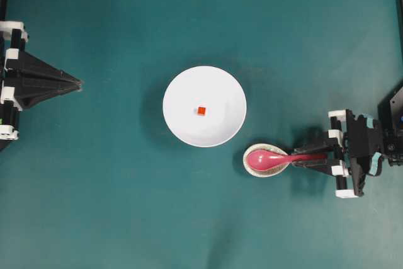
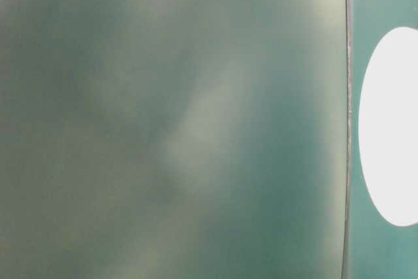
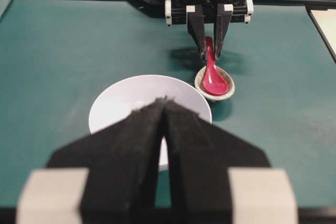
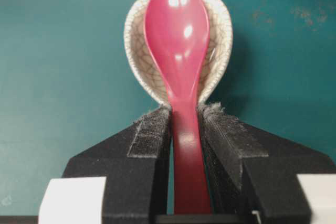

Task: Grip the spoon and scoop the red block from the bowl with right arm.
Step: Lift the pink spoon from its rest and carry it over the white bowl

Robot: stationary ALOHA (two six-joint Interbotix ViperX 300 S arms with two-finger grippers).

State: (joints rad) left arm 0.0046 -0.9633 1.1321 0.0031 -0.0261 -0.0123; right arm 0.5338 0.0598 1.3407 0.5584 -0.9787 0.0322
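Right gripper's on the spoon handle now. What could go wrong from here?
The right gripper pinches the glossy spoon only by its narrow handle, so it may twist or slip on lifting. Its scoop lies in the spoon rest, which could be dragged. The red block is tiny; the scoop might push it around the bowl.

The spoon (image 4: 178, 51) looks glossy and smooth, like glazed ceramic. The rest (image 4: 136, 45) beneath shows a crackled glaze. The gripper (image 4: 184, 145) pads (image 4: 152, 135) look matt, foam-like and frayed. The bowl (image 1: 182, 92) looks smooth; the table (image 1: 94, 206) matt.
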